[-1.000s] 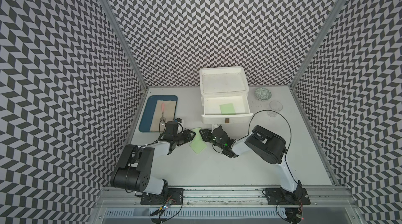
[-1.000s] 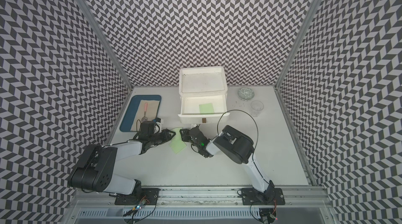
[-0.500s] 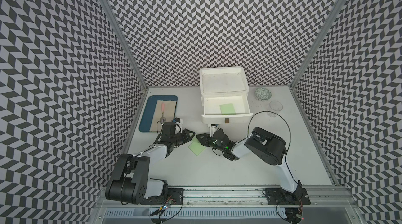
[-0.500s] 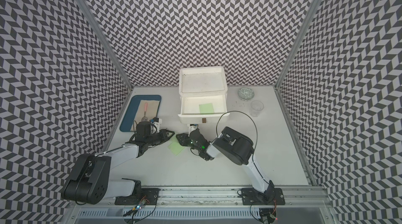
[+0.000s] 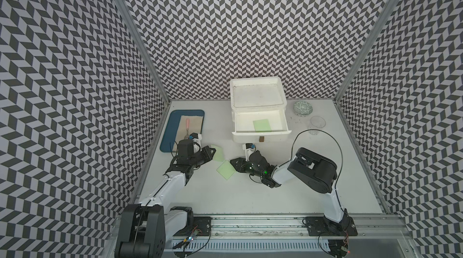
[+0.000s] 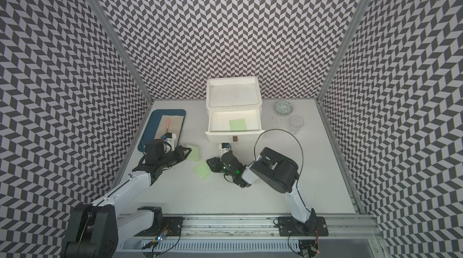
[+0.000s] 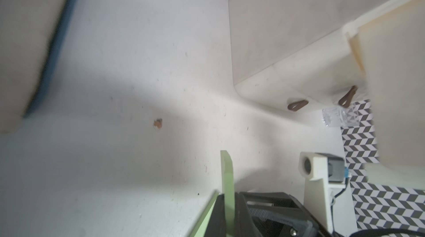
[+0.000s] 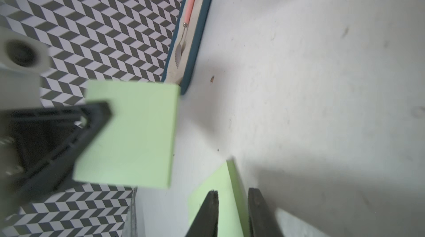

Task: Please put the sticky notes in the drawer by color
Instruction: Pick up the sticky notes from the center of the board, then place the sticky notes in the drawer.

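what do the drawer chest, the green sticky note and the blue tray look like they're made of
Drawer chest: likely plastic; white, smooth, with rounded moulded edges and a few scuffs.
Green sticky note: paper; matte, thin, with crisp straight edges.
Blue tray: probably plastic or something rubbery; matte, with a raised rounded rim. The look does not settle which.

I can read no text, label, brand or number anywhere (the raised light green square paper sticky note (image 8: pixel 138 132) and the tall white plastic drawer chest (image 5: pixel 255 94) show plain faces).
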